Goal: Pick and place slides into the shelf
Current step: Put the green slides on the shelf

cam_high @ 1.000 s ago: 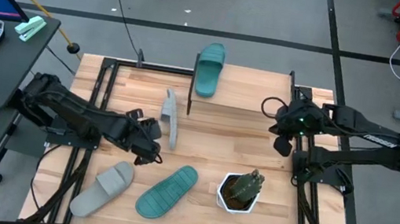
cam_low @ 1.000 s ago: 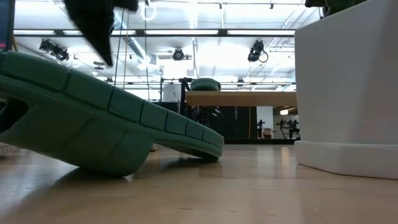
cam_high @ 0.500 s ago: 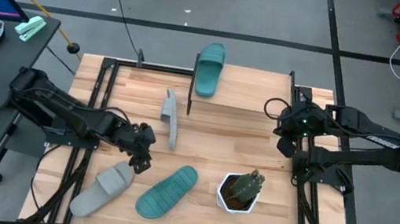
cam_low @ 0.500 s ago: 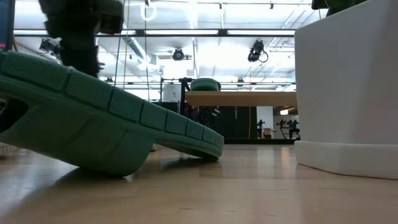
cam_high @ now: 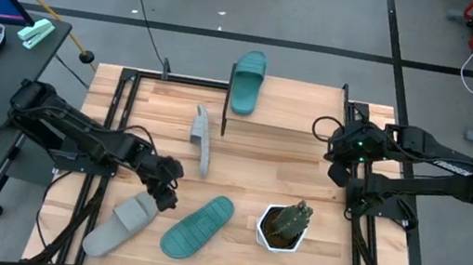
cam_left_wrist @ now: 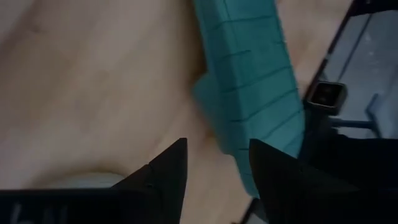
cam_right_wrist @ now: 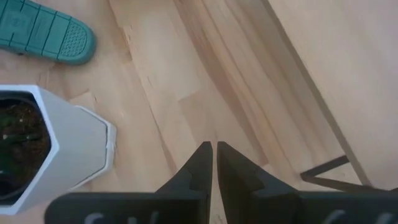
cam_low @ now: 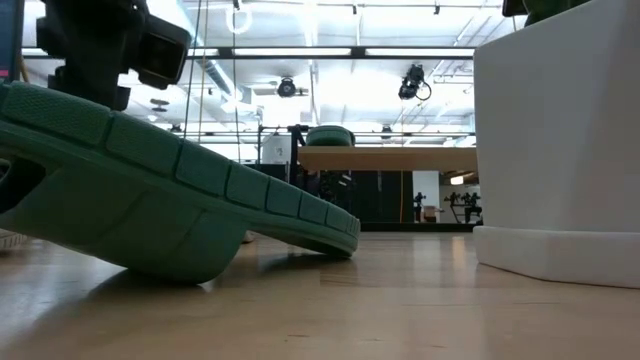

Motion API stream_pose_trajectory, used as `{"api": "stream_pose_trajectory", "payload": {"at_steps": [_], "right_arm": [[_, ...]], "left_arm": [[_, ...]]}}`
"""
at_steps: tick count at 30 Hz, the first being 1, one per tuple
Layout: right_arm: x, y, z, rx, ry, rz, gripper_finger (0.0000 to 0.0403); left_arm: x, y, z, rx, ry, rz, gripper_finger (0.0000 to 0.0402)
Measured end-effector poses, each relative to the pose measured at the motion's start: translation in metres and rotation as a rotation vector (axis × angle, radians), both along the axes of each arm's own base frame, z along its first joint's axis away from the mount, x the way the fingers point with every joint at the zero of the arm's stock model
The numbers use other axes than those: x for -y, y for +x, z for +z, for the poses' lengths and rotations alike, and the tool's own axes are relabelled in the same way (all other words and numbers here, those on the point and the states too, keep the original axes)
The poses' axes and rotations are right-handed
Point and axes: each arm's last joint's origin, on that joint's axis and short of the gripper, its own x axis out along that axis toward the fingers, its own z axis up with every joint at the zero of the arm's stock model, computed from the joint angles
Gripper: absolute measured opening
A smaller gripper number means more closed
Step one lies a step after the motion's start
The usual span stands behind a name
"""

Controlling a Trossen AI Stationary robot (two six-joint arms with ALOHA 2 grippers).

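Jaws of the left gripper stand apart, empty, near the teal slide on the table. Right gripper is closed, empty, beside the shelf, which carries a teal slide.

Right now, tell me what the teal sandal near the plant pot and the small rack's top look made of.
Teal ribbed slide sandal: apparently matte moulded rubber or foam, with grooved tread visible. Small rack's pale plank top: looks like light wood; its finish is unclear.

Two teal-green ribbed rubber slides, two light grey rubber slides, white hexagonal plant pot, pale wooden plank worktop.
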Motion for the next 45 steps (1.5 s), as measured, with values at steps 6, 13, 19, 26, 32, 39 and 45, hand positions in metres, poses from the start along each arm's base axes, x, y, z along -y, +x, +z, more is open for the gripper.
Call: {"api": "stream_pose_trajectory", "payload": {"at_steps": [6, 13, 19, 26, 32, 39, 45], "right_arm": [[-0.001, -0.003, -0.002, -0.034, 0.025, -0.012, 0.0030], [-0.004, -0.003, -0.002, -0.038, 0.048, 0.000, 0.0030], [-0.014, -0.003, -0.002, -0.037, 0.076, 0.031, 0.0030], [-0.024, -0.003, -0.002, -0.036, 0.072, 0.055, 0.0030], [-0.029, -0.003, -0.002, -0.034, 0.075, 0.062, 0.0030], [-0.031, -0.003, -0.002, -0.034, 0.066, 0.068, 0.0030], [-0.030, -0.003, -0.002, -0.033, 0.056, 0.061, 0.0030]], "left_arm": [[0.011, 0.002, 0.004, 0.015, -0.095, 0.027, 0.0230], [0.028, 0.003, -0.008, -0.043, -0.081, 0.067, 0.0305], [0.048, 0.015, -0.030, -0.078, -0.113, 0.050, 0.0339], [0.067, 0.031, -0.040, -0.006, -0.225, -0.009, 0.0343], [0.070, 0.035, -0.048, -0.029, -0.245, -0.033, 0.0334], [0.072, 0.037, -0.063, -0.120, -0.277, -0.054, 0.0326], [0.074, 0.039, -0.063, -0.087, -0.282, -0.087, 0.0323]]}}
